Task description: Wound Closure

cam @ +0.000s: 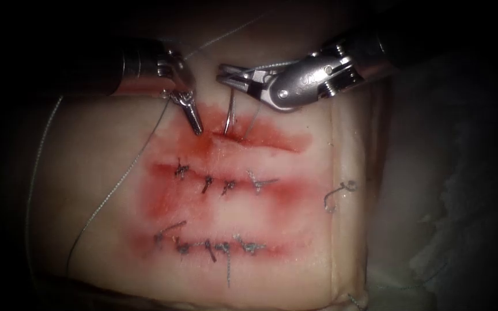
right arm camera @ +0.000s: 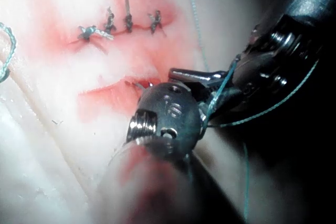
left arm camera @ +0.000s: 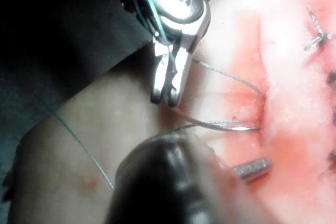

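Observation:
The tissue [cam: 87, 173] has an open top cut [cam: 260, 138] ringed with red fluid. The curved needle [cam: 229, 112] stands nearly upright with its lower end in the tissue at this cut. My right tool [cam: 223, 75] comes from the right and is shut on the needle's upper end; the same grip shows in the left wrist view, right tool [left arm camera: 167, 97] and needle [left arm camera: 220, 125]. Thread [cam: 252, 122] runs from beside those jaws into the cut just right of the needle. My left tool [cam: 197, 128] is shut, holds nothing, and its tip rests on the tissue left of the needle.
Two lower cuts are closed with several knotted stitches [cam: 226, 185] [cam: 220, 247]. A long thread [cam: 116, 184] trails from the left tool across the tissue's left side. A loose curl of thread [cam: 336, 194] lies near the tissue's right edge [cam: 334, 173].

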`<state>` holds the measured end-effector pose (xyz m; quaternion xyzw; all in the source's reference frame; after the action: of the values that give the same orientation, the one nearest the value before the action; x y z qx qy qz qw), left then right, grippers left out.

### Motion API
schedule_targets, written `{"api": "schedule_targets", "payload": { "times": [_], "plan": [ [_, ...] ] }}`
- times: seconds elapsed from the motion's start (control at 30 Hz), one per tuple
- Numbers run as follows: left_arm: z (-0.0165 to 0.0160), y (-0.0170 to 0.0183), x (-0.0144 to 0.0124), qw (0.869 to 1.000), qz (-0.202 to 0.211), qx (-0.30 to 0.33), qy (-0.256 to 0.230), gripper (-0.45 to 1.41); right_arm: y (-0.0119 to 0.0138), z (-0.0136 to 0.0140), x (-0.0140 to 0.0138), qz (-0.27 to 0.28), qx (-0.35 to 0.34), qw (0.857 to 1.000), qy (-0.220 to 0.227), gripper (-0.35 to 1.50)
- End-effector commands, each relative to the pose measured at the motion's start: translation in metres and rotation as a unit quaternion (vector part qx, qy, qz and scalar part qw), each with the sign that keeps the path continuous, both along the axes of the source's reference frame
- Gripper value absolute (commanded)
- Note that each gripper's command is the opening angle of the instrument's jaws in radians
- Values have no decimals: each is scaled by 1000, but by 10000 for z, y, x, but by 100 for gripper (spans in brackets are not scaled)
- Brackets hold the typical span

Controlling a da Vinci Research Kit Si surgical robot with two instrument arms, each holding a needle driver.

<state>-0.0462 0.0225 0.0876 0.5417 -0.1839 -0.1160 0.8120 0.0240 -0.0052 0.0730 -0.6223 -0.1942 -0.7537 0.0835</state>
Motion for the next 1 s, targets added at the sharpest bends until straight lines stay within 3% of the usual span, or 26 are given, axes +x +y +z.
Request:
{"api": "schedule_targets", "payload": {
  "times": [0.03,0.6,1.0],
  "plan": [
    [3,7,-7,1000,-2,-1,1,-45,5,1,8,-1,-9,1000,-1,-35],
    [2,7,-5,1000,-2,1,3,-45,12,2,4,7,-15,1000,-1,-35],
    [2,7,-4,1000,-2,1,3,-45,9,0,5,44,33,998,22,-35]
  ]
}}
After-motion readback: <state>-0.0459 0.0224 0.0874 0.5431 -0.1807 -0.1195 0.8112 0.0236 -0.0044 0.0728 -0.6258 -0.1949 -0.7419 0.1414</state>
